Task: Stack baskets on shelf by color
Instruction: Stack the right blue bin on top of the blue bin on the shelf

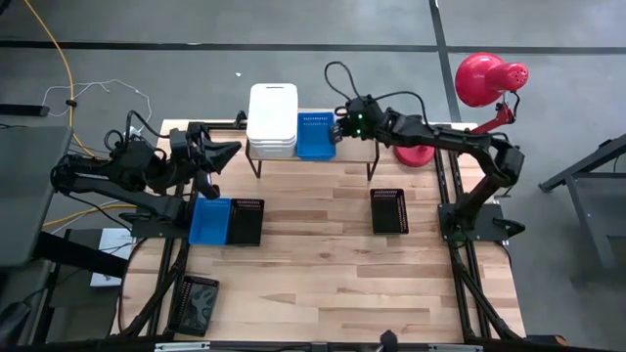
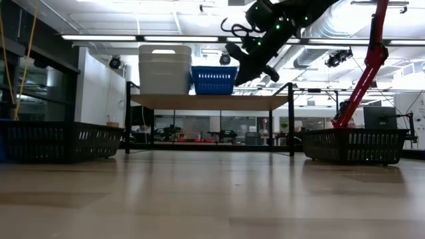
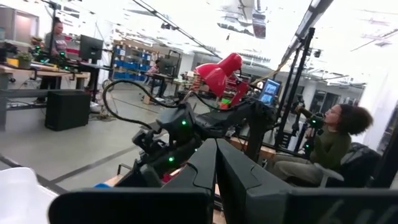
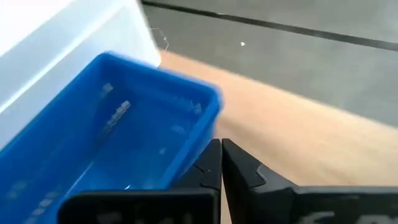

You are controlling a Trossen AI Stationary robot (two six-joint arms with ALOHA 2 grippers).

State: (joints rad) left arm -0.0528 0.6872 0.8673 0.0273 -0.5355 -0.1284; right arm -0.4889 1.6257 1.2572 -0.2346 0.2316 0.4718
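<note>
Here the right gripper (image 1: 339, 127), jaws pressed together, hung beside the blue basket (image 1: 315, 136) on the shelf (image 2: 209, 101); left gripper (image 1: 227, 154) jaws also together.

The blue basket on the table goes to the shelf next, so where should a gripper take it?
Grip the blue basket's far short rim, coming straight down with the left gripper. It sits upright with its mouth open, and a black basket lies against its right long side, so that wall seems blocked.

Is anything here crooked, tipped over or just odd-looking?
Yes, a black basket lies crooked by the rail at the table's front left. The white baskets and a blue basket sit squarely on the shelf. Another blue basket and two other black ones rest upright on the table, unstacked.
</note>
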